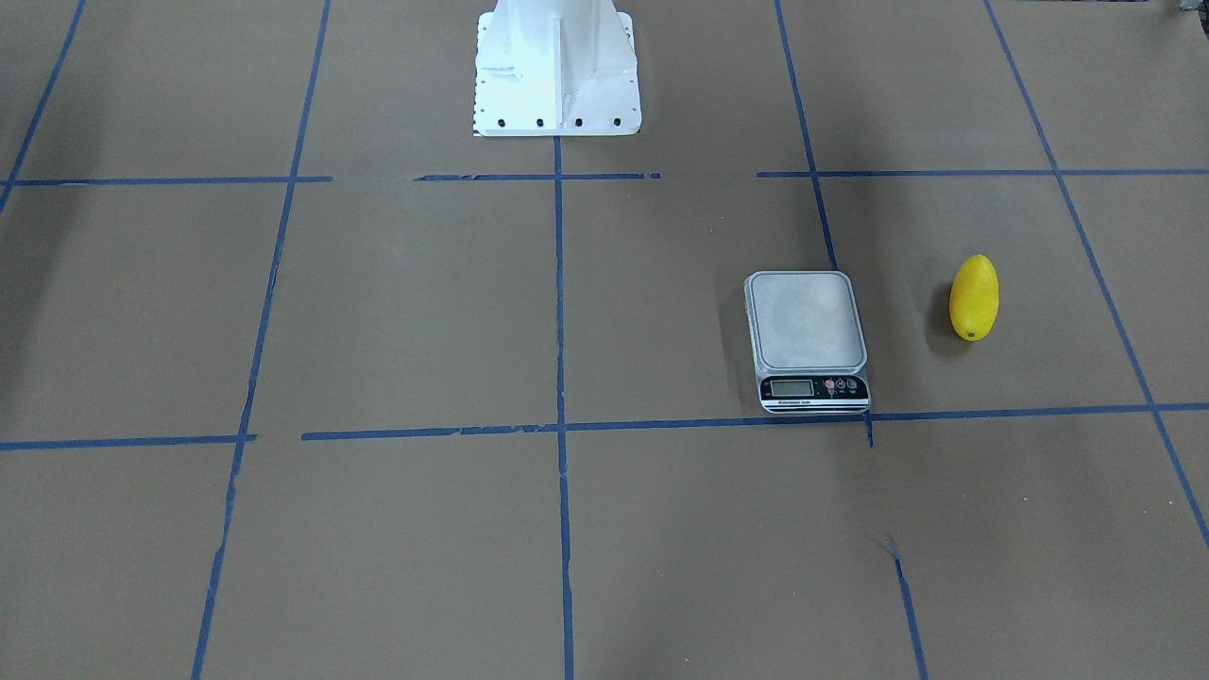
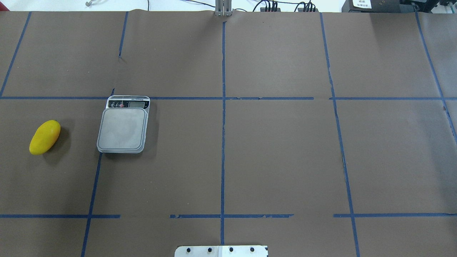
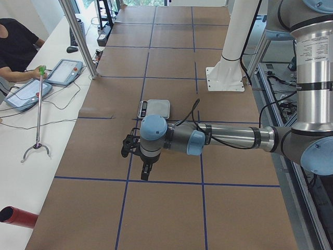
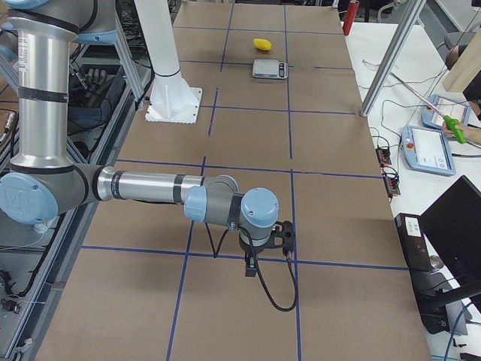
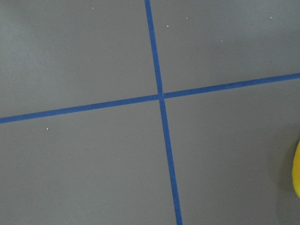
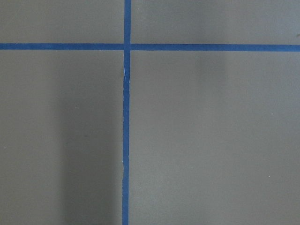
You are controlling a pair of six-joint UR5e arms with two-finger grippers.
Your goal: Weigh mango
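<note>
The mango (image 1: 974,297) is a small yellow-orange oval lying on the brown table, apart from the scale; it also shows in the overhead view (image 2: 44,137) and far off in the exterior right view (image 4: 262,44). A yellow sliver of it sits at the right edge of the left wrist view (image 5: 297,168). The silver scale (image 1: 805,321) (image 2: 123,128) has an empty platform. My left gripper (image 3: 128,146) hangs above the table well away from the scale (image 3: 154,108). My right gripper (image 4: 285,235) is far from both. I cannot tell whether either is open or shut.
The white robot pedestal (image 1: 557,66) stands at the table's robot side. Blue tape lines (image 2: 223,142) grid the brown table. An operator's side bench holds tablets (image 3: 28,94) and a metal pole (image 3: 78,36). A red cylinder (image 3: 18,216) lies at the near corner.
</note>
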